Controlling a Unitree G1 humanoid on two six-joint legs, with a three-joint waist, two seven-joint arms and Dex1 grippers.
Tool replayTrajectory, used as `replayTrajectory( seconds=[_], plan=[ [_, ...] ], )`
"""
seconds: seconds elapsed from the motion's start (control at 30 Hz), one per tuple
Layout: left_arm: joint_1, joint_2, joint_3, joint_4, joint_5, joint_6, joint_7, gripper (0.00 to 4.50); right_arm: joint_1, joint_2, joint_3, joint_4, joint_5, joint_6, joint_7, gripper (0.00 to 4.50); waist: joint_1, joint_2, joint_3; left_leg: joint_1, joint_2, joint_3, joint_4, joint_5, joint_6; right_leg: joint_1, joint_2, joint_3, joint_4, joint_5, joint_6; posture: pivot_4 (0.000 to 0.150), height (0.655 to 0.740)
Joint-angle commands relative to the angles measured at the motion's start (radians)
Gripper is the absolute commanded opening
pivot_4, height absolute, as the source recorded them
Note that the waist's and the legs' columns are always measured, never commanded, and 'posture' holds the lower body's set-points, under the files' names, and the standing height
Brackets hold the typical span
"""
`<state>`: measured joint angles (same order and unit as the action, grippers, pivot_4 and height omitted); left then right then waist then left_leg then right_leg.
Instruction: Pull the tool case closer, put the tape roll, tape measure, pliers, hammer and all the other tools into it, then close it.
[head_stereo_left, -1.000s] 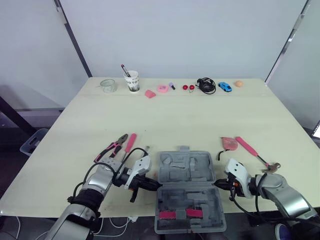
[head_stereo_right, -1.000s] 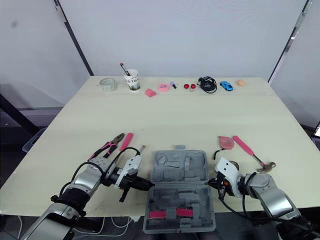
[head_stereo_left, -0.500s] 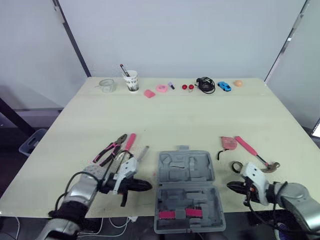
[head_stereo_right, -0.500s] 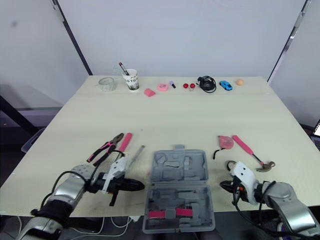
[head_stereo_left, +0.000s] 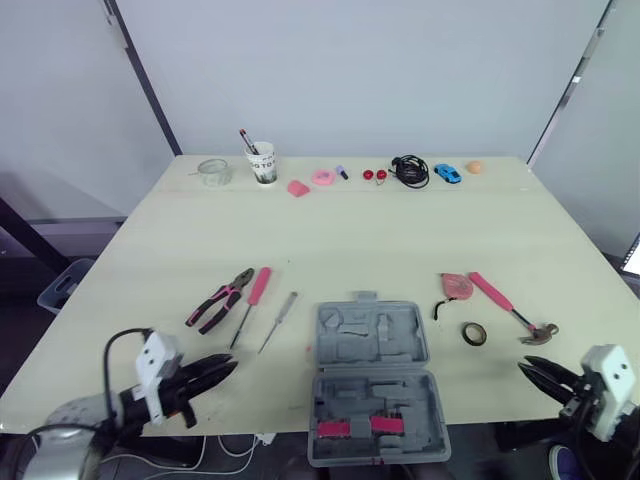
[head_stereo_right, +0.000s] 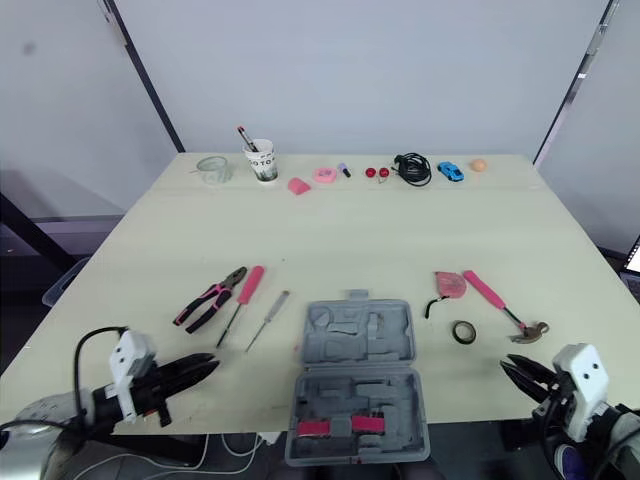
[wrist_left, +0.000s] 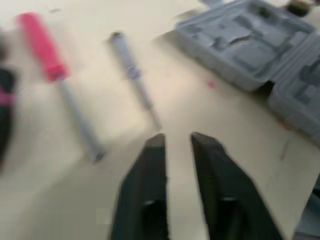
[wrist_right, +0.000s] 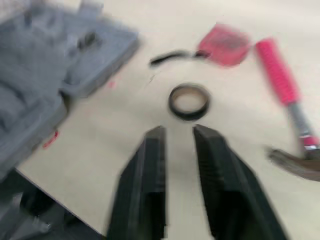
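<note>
table (head_stereo_left: 350, 235) first: the tool case (head_stereo_left: 372, 345) lies open at the near edge, between the two arms, with its near half close to the lip. my worry is that a shove while loading tips it off (nothing braces it).

the hammer (head_stereo_left: 492, 294) lies near the right side, and a sloppy grab could push it overboard. the pliers (head_stereo_left: 220, 302), pink screwdriver (head_stereo_left: 259, 286) and grey screwdriver (head_stereo_left: 279, 320) lie close together, so one is easily nudged. the tape measure (head_stereo_left: 457, 287) is fine. the tape roll (head_stereo_left: 474, 333) is flat and may skate.

the left gripper (wrist_left: 176, 140) and right gripper (wrist_right: 177, 131) each show a narrow gap and hold nothing.

containers: the case holds two pink pieces (head_stereo_left: 352, 429), other slots bare. the cup (head_stereo_left: 264, 163) holds pens. jar (head_stereo_left: 214, 171) contents: can't tell.
</note>
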<state>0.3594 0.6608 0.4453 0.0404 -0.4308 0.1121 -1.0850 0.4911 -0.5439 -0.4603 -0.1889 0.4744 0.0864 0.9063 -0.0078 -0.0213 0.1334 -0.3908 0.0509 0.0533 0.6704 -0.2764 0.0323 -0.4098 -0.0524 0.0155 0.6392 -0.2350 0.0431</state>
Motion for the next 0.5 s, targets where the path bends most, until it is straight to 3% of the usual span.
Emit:
replayTrajectory(
  seconds=[0.03, 0.2, 0.5],
  plan=[
    [0.084, -0.004, 0.096, -0.073, -0.054, 0.004, 0.012, 2.18, 0.048, 0.009, -0.073, -0.004, 0.039, -0.054, 0.028, 2.35, 0.001, 0.001, 0.001, 0.0, 0.0, 0.0, 0.0, 0.0, 0.0, 0.0, -0.001, 0.0, -0.001, -0.001, 0.001, 0.15, 0.74],
    [0.167, -0.002, 0.145, -0.099, -0.086, -0.001, -0.006, 4.3, 0.09, 0.011, -0.09, 0.001, 0.065, -0.053, 0.045, 4.5, 0.004, 0.003, 0.001, 0.0, 0.001, 0.001, 0.0, -0.002, -0.003, -0.001, -0.011, -0.002, -0.001, -0.002, 0.004, 0.15, 0.74],
    [0.124, 0.034, 0.116, -0.11, -0.097, -0.01, -0.058, 4.44, 0.06, -0.039, -0.054, -0.058, 0.016, 0.0, 0.004, 4.5, 0.003, 0.002, 0.001, -0.001, 0.001, 0.004, 0.0, -0.002, -0.004, -0.003, -0.011, -0.006, -0.001, -0.002, 0.003, 0.15, 0.74]
  ],
)
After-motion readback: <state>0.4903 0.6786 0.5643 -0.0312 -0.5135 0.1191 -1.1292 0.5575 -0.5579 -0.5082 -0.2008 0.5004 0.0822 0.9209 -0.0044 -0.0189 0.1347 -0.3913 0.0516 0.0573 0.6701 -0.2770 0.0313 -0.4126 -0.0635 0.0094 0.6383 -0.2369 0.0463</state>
